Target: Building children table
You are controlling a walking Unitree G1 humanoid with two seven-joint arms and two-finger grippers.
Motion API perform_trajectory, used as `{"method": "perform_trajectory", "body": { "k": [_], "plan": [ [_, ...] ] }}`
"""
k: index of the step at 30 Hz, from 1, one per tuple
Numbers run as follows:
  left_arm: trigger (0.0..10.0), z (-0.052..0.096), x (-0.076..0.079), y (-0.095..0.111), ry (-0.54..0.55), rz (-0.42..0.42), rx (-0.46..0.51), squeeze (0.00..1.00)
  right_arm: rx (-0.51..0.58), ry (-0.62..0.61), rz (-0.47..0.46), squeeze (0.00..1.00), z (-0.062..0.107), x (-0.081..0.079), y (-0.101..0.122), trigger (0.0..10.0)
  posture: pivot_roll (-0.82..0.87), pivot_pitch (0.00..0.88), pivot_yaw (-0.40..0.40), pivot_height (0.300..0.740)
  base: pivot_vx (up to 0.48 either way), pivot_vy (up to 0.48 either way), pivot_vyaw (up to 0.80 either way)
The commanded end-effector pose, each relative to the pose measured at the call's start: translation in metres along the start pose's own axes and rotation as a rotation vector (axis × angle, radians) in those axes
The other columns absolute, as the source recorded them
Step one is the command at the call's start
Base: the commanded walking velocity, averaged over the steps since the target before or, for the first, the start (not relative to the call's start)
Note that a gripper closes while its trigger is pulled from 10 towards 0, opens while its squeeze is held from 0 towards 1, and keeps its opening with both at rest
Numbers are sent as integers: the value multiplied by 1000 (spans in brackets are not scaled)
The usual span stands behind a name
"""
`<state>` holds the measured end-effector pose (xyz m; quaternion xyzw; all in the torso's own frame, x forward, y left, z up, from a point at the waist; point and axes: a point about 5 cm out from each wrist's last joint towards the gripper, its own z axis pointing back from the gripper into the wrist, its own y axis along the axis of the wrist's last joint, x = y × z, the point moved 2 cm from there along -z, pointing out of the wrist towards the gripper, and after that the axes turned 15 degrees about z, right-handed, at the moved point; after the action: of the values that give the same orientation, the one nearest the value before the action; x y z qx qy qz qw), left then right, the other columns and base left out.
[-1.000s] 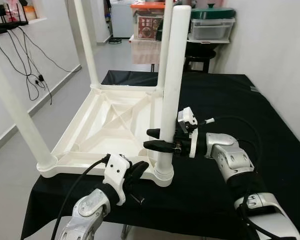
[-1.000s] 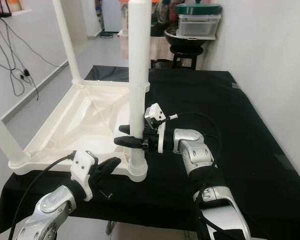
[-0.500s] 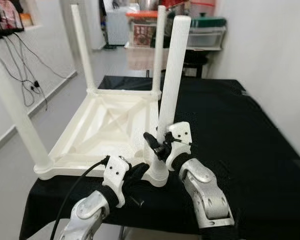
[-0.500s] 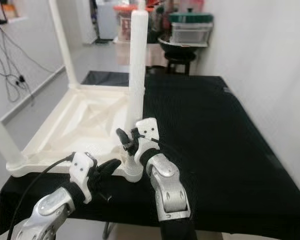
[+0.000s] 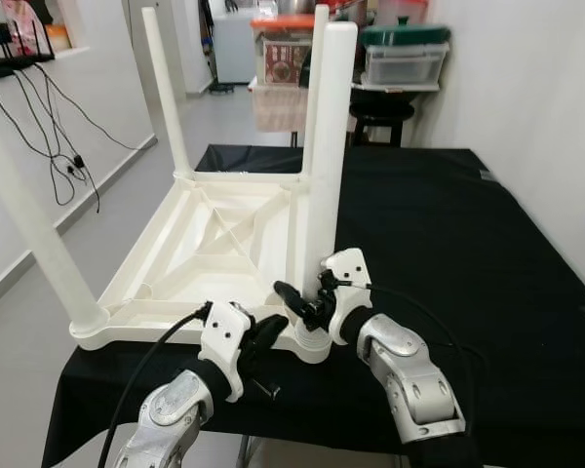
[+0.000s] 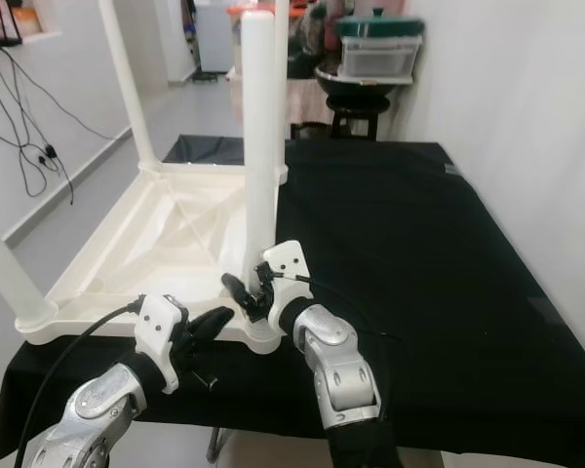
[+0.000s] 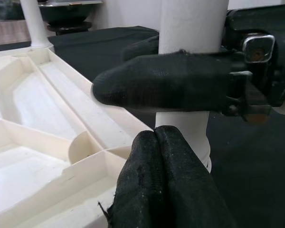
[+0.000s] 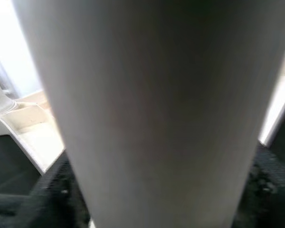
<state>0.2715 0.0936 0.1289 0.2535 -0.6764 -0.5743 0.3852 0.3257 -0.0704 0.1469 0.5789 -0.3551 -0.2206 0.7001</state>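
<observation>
A white plastic children's table (image 5: pixel 214 234) lies upside down on the black-covered worktable (image 5: pixel 448 224), with its legs pointing up. My right gripper (image 5: pixel 307 307) is shut around the near right leg (image 5: pixel 324 146) just above its socket, and that leg (image 8: pixel 152 114) sits close against the right wrist camera. My left gripper (image 5: pixel 263 336) is shut with nothing in it, just in front of the same corner. In the left wrist view its fingers (image 7: pixel 164 180) are pressed together below a right finger (image 7: pixel 161 88) that crosses the leg.
The near left leg (image 5: pixel 34 224) and the far left leg (image 5: pixel 166 93) stand tall on that side. A stool and lidded containers (image 5: pixel 405 58) stand behind the worktable. A white wall runs along the right. Cables (image 5: pixel 58 136) hang on the left wall above open floor.
My right gripper has moved slightly down the near right leg, and the right arm has swung round to the front. The left gripper has stayed put.
</observation>
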Motion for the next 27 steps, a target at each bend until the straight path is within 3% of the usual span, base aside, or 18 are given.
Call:
{"method": "perform_trajectory", "body": {
  "k": [1,2,3,5,14,15,17,18,22,27],
  "plan": [
    [10000,0,-2,-6,6,4,-23,0,44,121,54,996,-3,5,5,10000,-2,0,-35,740,0,0,0],
    [10000,0,-1,-6,5,4,-24,0,59,180,81,996,-1,13,6,10000,-1,0,-37,740,0,0,0],
    [10000,0,-1,-6,6,3,-24,0,77,235,98,0,0,20,9,10000,-1,0,-37,740,0,0,0],
    [10000,0,-1,-7,8,2,-23,0,100,299,100,0,0,30,11,10000,6,0,-43,740,0,0,0],
    [10000,-1,0,-8,9,-1,-25,0,81,432,60,0,2,43,2,10000,21,0,-47,740,0,0,0],
    [10000,-1,1,-8,8,-1,-26,0,72,447,46,0,2,46,0,5765,25,0,-49,740,0,0,0],
    [10000,-1,1,-8,7,0,-26,0,66,449,38,0,2,50,-1,5765,25,0,-49,740,0,0,0],
    [10000,-1,2,-8,6,0,-26,0,72,446,27,0,2,55,0,0,28,0,-49,740,0,0,0],
    [10000,0,3,-8,6,0,-26,0,91,437,19,0,1,65,2,0,31,0,-51,740,0,0,0],
    [10000,0,3,-8,7,0,-24,0,108,451,16,0,4,67,2,0,25,0,-48,740,0,0,0]
  ]
}}
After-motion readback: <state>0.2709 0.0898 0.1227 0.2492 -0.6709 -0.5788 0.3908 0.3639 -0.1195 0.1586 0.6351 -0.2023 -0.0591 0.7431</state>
